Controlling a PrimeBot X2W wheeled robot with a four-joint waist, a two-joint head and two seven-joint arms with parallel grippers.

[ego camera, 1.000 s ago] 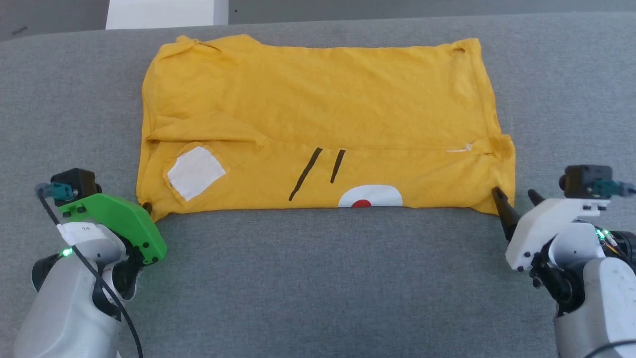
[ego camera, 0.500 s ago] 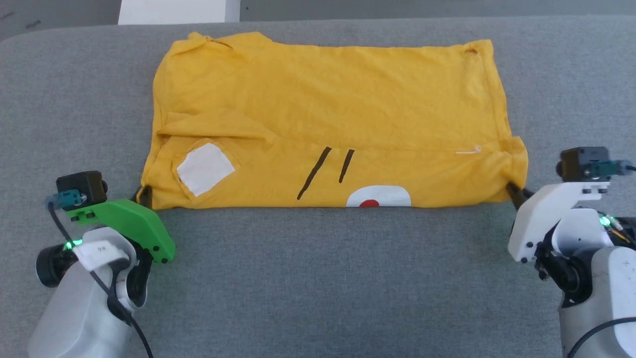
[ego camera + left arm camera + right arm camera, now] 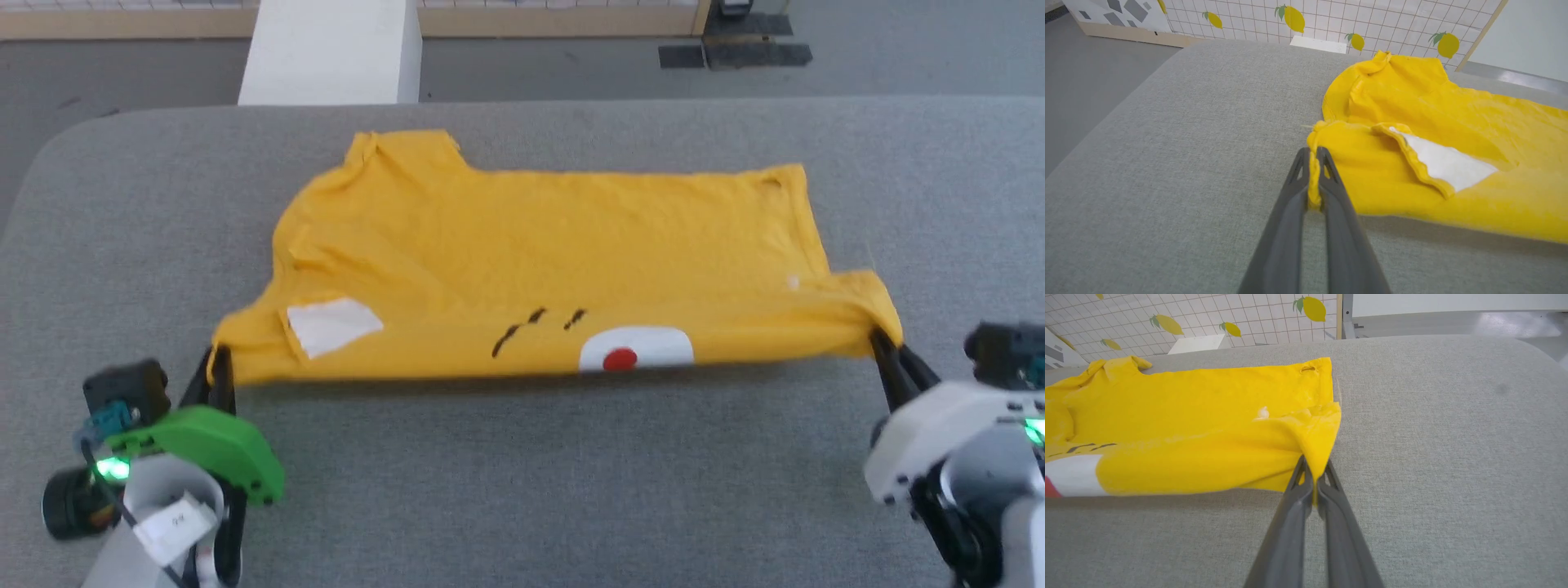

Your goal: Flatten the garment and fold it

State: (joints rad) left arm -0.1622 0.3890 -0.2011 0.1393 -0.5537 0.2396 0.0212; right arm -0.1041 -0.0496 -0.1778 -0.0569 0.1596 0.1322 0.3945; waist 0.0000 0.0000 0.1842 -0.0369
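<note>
My left gripper (image 3: 219,361) is clenched on the near left corner of a yellow T-shirt (image 3: 531,245). My right gripper (image 3: 883,341) pinches the near right corner. The shirt's near edge hangs stretched between them, raised off the grey padded table (image 3: 522,490), while its far part lies flat there.

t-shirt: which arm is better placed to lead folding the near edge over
Right, marginally. Both hold near corners of the t-shirt: the right tool is shut beside a flat, straight side edge, while the left tool is shut where the cloth is rumpled and folded over.
</note>
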